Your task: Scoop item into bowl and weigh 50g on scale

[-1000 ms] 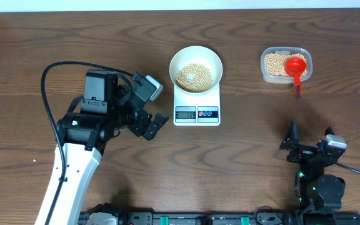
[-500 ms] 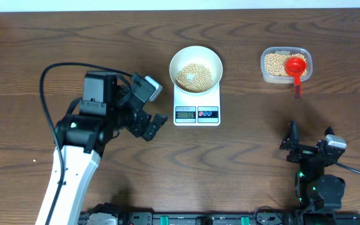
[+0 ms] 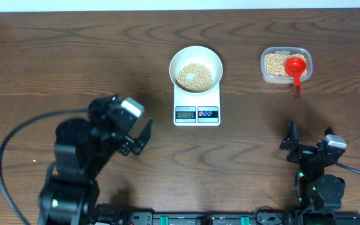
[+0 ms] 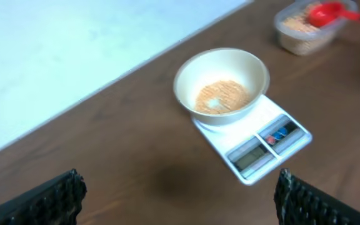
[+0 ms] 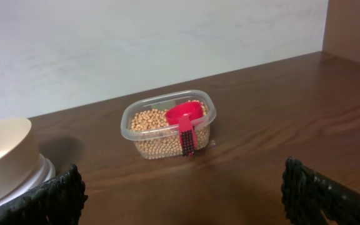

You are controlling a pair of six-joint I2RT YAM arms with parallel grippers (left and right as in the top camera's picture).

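Beans (image 3: pixel 194 76) sit in the bowl (image 3: pixel 195 53) on the scale (image 3: pixel 197 106); right of the scale the scoop (image 3: pixel 295 64) lies in the container (image 3: pixel 285 49), handle toward the nearer right fingers (image 5: pixel 49 200), which like the left fingers (image 4: pixel 52 200) gape empty.

overhead: straight down | left wrist: oblique toward scale (image 4: pixel 258 147) | right wrist: low toward container (image 5: pixel 127 125) | shared: bowl (image 5: pixel 8 156)
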